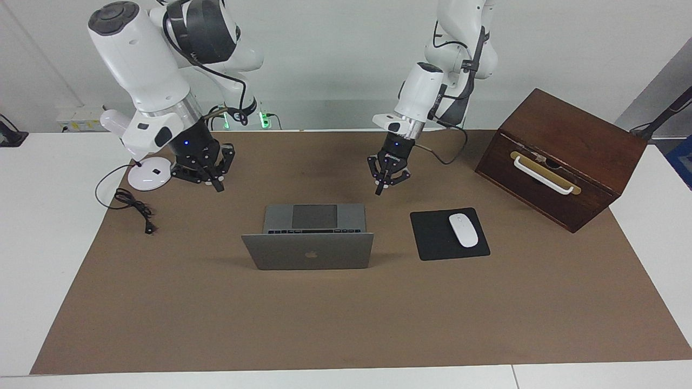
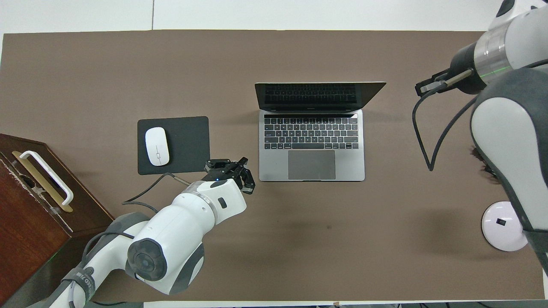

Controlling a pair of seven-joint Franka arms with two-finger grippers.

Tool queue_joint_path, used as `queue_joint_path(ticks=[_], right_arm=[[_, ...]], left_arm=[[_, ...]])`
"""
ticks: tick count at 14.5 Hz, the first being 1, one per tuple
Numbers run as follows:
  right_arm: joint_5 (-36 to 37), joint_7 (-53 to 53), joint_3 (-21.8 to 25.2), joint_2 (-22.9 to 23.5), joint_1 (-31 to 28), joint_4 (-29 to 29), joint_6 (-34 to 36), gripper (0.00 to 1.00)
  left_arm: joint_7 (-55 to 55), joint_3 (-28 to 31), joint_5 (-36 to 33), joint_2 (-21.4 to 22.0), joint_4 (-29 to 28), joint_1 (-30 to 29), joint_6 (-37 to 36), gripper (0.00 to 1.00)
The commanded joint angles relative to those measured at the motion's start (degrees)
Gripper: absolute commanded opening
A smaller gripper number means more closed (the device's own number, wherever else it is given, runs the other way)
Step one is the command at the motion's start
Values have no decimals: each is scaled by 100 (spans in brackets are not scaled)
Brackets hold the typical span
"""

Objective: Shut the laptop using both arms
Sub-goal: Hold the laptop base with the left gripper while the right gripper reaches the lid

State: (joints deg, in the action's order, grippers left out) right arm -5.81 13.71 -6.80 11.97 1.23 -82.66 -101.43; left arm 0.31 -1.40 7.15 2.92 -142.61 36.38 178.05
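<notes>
My bench [image 1: 32,227] is white, with a brown mat [image 1: 346,324] over most of it, filling the frame's middle. A plain pale wall [image 1: 335,59] runs along the top of the facing view. The light is even and soft. At the upper right edge a grey panel [image 1: 657,86] slants in.
</notes>
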Motion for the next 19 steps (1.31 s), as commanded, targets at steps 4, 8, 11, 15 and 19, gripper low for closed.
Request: queue_joint_path(ticks=[4,8,11,15,19], right_arm=[[264,71,-67,1026,193,1138,71,0],[256,62,-67,1307,202,1305,-157,0],[203,-52,-110,1440,211,1376,-447,0],[168,-183,-146,1598,290,1367,-904,0],[159,-501,-181,1782,404,1332,-1220,0]], left_arm=[[48,79,93,-414,31,211,669,0],[57,79,85,-898,31,290,1380,0],[66,79,50,-1196,31,299,1705,0],[101,79,23,-1425,49,325,1952,0],[119,79,5,-1636,75,413,2163,0]])
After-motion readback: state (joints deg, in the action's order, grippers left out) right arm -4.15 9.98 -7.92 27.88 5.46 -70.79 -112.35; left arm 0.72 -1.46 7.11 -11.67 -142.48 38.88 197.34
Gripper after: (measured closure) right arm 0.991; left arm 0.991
